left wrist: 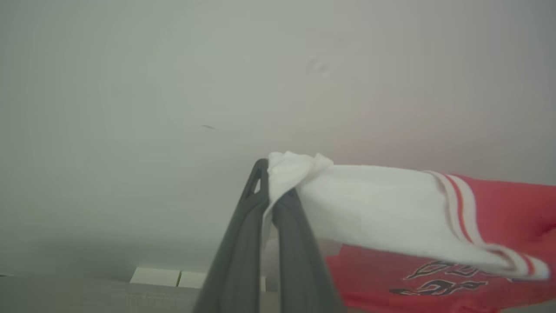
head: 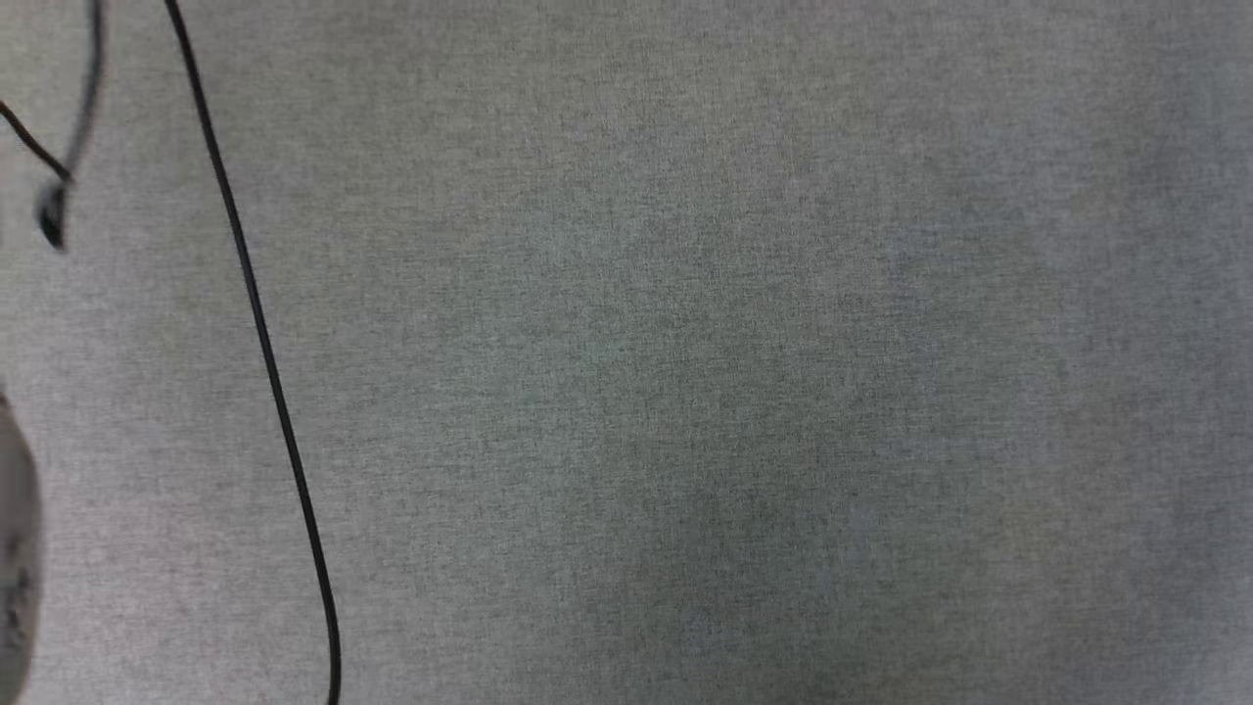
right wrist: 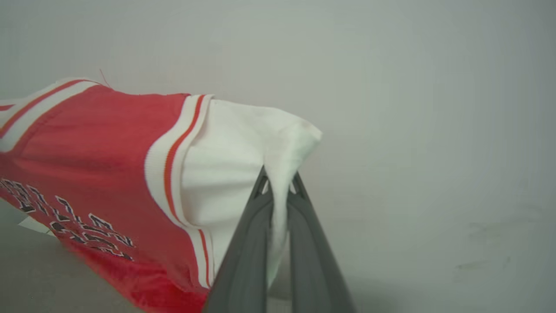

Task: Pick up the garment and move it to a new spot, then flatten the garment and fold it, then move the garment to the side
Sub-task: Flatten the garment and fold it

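The garment (left wrist: 499, 208) is bright red with white sleeves, striped trim and dark lettering, and it hangs lifted between my two arms. In the left wrist view my left gripper (left wrist: 271, 191) is shut on a bunched white sleeve end, with the cloth stretching away to the right. In the right wrist view the garment (right wrist: 100, 143) spreads to the left, and my right gripper (right wrist: 280, 182) is shut on its other white sleeve. Both sleeves are pulled taut from the pinch points.
The head view looks down on a grey fabric surface (head: 685, 372) with a thin black cable (head: 264, 343) running down its left side. A pale wall (left wrist: 173, 87) lies behind the garment, and white blocks (left wrist: 160, 277) sit low on the left.
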